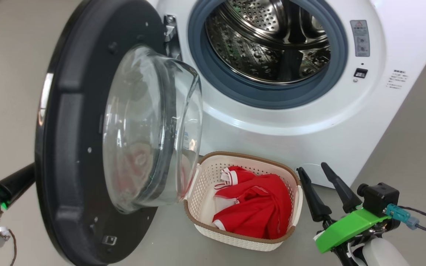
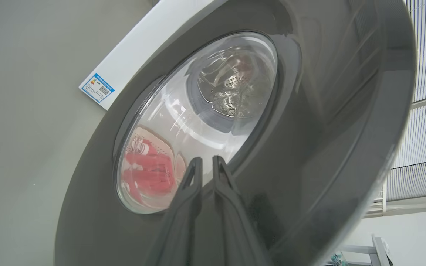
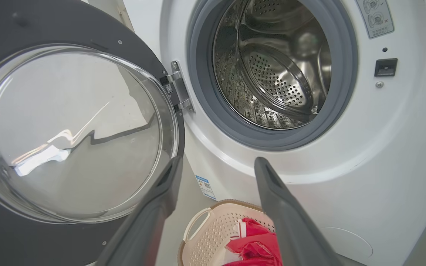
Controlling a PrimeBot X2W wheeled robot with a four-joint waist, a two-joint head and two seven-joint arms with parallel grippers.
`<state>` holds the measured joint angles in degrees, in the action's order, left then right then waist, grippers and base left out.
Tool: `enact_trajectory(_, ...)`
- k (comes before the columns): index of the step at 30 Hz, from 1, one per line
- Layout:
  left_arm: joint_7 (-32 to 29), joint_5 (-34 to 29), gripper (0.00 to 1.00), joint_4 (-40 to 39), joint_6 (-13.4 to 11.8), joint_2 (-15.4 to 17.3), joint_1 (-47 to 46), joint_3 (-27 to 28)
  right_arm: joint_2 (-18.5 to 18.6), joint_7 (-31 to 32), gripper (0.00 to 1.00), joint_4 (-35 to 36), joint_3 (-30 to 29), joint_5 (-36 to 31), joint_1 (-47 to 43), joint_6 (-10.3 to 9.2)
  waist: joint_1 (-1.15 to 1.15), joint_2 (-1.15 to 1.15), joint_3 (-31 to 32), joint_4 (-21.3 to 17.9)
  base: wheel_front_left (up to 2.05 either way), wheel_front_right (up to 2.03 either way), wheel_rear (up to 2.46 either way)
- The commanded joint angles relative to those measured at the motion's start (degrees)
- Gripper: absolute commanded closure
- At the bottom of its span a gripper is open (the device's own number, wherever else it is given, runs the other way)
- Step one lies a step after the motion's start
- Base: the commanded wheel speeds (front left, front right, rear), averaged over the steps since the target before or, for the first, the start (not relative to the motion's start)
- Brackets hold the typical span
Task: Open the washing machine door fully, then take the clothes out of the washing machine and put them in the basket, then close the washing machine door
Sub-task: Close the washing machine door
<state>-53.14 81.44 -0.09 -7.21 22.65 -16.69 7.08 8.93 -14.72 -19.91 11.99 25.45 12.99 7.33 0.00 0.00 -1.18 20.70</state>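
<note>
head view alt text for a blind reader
The washing machine door hangs open left of the washing machine, whose drum looks empty. The red clothes lie in the basket on the floor, the open right gripper beside it.

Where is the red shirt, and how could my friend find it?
Find the big white front-loading washing machine with its round black door swung open. On the floor just in front of it sits a small cream perforated plastic basket with a brown rim. The crumpled bright red fabric garment with white trim lies inside it, the only soft red thing there.
</note>
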Motion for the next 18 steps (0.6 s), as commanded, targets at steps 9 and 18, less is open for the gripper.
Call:
enact_trajectory(9, 7.1, -5.0, 0.0, 0.8, 5.1, 2.9, -2.6, 4.2, -0.3, -0.3, 0.0, 1.2, 1.3, 0.4, 0.1, 0.16, 0.0, 0.0, 0.6, 2.2, 0.0, 0.0, 0.0)
enact_trajectory(18, 16.8, -13.2, 0.0, 0.1, 10.9, 3.0, 0.7, 4.9, -0.1, -0.3, 0.0, 1.3, 1.2, 0.4, -0.4, 0.16, 0.0, 0.0, 0.5, 3.5, 0.0, 0.0, 0.0)
